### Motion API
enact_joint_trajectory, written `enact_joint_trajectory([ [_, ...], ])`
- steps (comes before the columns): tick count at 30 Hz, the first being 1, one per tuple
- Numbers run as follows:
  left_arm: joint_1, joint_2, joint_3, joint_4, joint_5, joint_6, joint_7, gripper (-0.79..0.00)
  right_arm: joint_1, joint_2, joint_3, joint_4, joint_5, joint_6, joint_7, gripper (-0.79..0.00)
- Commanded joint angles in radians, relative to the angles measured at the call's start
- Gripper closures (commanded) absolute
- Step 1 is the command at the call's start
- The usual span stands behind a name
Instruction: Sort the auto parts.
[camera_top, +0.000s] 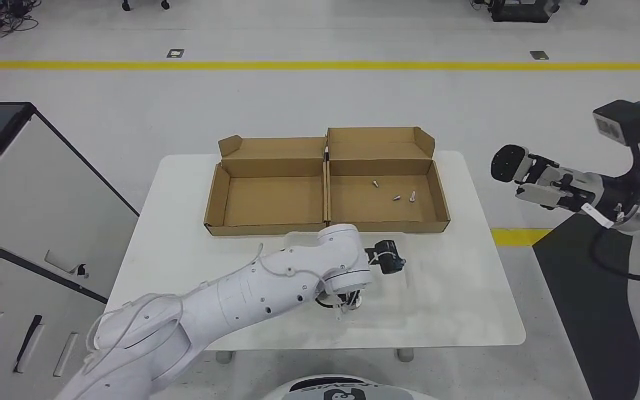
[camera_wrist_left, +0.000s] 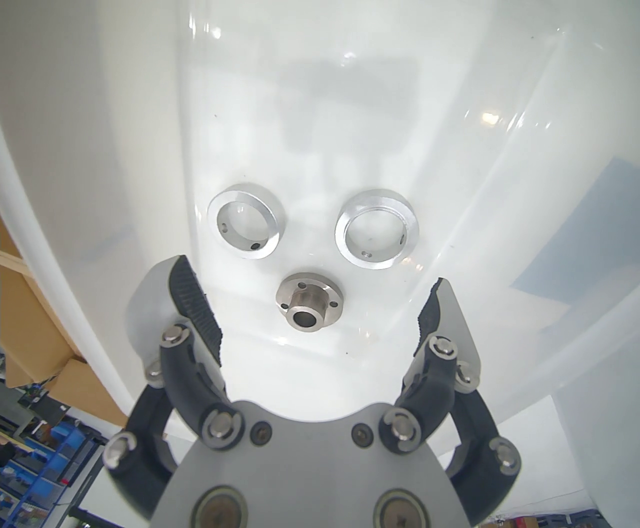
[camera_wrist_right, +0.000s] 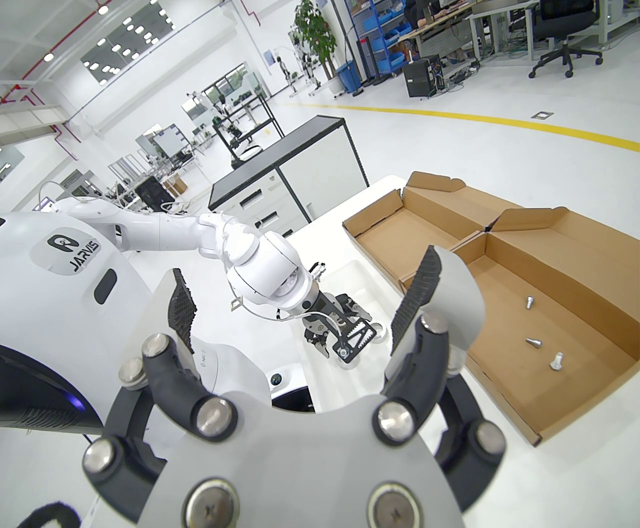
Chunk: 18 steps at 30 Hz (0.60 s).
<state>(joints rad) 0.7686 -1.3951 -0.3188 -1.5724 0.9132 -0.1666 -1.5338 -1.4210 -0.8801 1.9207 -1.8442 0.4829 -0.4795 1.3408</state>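
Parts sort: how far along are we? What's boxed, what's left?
Done: three bolts lie in the right-hand cardboard box. In hand: nothing gripped; the left gripper is open by the flanged hub in the white tray. Left: that hub and two rings beside it. The right gripper is open, away from the tray.

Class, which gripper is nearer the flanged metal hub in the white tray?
Left. The left gripper hangs open just by the hub; the right gripper is out past the table's edge.
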Motion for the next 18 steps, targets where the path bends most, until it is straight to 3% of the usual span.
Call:
enact_joint_trajectory([
  [1,-0.001,-0.006,0.003,0.016,-0.002,-0.004,0.003,-0.683,0.000,0.000,0.000,0.000,0.000,0.000,0.000,-0.785],
  [4,-0.002,-0.014,0.007,0.035,-0.003,-0.009,0.004,-0.625,0.000,0.000,0.000,0.000,0.000,0.000,0.000,-0.785],
  [10,-0.004,-0.025,0.008,0.047,-0.003,-0.017,0.001,-0.382,0.000,0.000,0.000,0.000,0.000,0.000,0.000,-0.785],
  [18,0.002,-0.031,0.015,0.054,0.001,-0.039,-0.002,-0.342,0.000,0.000,0.000,0.000,0.000,0.000,0.000,-0.785],
])
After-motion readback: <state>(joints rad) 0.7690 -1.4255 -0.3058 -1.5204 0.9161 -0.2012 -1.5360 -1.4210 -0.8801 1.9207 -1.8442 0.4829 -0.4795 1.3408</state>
